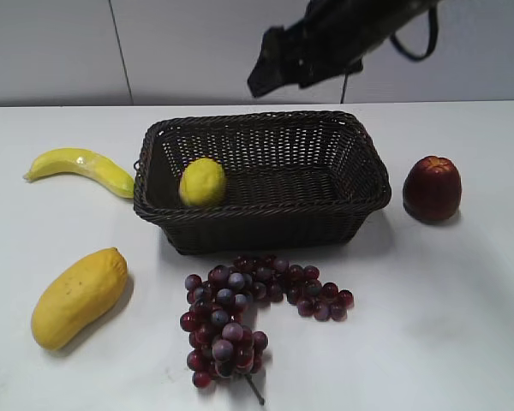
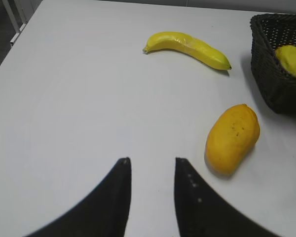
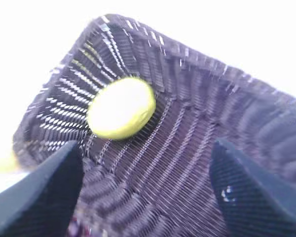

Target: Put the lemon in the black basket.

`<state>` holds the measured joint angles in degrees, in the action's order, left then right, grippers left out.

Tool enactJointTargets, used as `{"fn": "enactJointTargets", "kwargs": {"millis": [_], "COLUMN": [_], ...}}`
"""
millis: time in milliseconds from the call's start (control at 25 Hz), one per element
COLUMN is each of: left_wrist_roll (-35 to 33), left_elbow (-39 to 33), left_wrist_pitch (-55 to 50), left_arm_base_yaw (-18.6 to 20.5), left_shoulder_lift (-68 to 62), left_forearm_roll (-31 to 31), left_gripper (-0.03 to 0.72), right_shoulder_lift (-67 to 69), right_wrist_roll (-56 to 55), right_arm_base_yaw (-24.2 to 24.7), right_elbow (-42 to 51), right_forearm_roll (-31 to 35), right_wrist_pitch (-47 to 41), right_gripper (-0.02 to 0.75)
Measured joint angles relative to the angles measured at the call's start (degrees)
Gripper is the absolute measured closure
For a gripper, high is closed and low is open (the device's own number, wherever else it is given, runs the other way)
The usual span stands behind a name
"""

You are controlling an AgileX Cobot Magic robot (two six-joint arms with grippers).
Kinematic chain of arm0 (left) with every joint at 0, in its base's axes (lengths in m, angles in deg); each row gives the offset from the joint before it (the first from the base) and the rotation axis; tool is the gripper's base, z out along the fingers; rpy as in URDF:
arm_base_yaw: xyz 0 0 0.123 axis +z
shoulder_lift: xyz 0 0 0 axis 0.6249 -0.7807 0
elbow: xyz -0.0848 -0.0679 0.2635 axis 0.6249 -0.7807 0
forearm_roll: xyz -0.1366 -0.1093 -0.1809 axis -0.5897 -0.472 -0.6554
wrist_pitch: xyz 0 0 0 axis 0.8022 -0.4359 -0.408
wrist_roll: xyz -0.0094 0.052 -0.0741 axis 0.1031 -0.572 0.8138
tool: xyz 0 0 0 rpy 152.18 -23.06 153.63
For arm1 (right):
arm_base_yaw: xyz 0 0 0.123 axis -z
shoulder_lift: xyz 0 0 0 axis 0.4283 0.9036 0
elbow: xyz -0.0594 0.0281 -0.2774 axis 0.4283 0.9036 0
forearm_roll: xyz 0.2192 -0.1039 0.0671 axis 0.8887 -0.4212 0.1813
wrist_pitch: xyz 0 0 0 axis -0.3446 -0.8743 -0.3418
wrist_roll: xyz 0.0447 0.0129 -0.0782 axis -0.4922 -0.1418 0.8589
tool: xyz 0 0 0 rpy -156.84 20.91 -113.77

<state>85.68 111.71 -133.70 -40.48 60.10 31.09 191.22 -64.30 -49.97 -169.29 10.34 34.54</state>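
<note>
The lemon (image 1: 202, 181) lies inside the black basket (image 1: 360, 202) at its left end. It also shows in the right wrist view (image 3: 121, 107) and the left wrist view (image 2: 291, 59). The basket shows in the right wrist view (image 3: 197, 128) and at the right edge of the left wrist view (image 2: 274, 84). My right gripper (image 3: 145, 148) is open and empty, above the basket; in the exterior view it hangs above the basket's far rim (image 1: 270, 73). My left gripper (image 2: 152, 160) is open and empty over bare table, left of the mango.
A banana (image 1: 81, 167) lies left of the basket and a mango (image 1: 77, 295) at the front left. A bunch of purple grapes (image 1: 248, 312) lies in front of the basket. A dark red apple (image 1: 432, 188) stands to its right.
</note>
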Motion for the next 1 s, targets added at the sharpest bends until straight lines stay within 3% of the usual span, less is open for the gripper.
{"fn": "enactJointTargets", "kwargs": {"millis": [280,440,600,1000], "left_wrist_roll": [0.0,0.0,0.0,0.0], "left_elbow": [0.0,0.0,0.0,0.0], "left_wrist_pitch": [0.0,0.0,0.0,0.0], "left_arm_base_yaw": [0.0,0.0,0.0,0.0], "left_shoulder_lift": [0.0,0.0,0.0,0.0], "left_forearm_roll": [0.0,0.0,0.0,0.0], "left_gripper": [0.45,0.45,0.45,0.45], "right_shoulder_lift": [-11.7,-18.8,-27.7,-54.8], "right_wrist_roll": [-14.9,-21.3,-23.7,-24.3], "right_arm_base_yaw": [0.0,0.1,0.1,0.1], "right_elbow": [-7.6,-5.2,3.9,40.6], "right_forearm_roll": [-22.0,-32.3,-34.1,-34.2], "right_wrist_pitch": [-23.5,-26.1,-26.4,-25.5], "right_gripper": [0.139,0.143,0.146,0.147]}}
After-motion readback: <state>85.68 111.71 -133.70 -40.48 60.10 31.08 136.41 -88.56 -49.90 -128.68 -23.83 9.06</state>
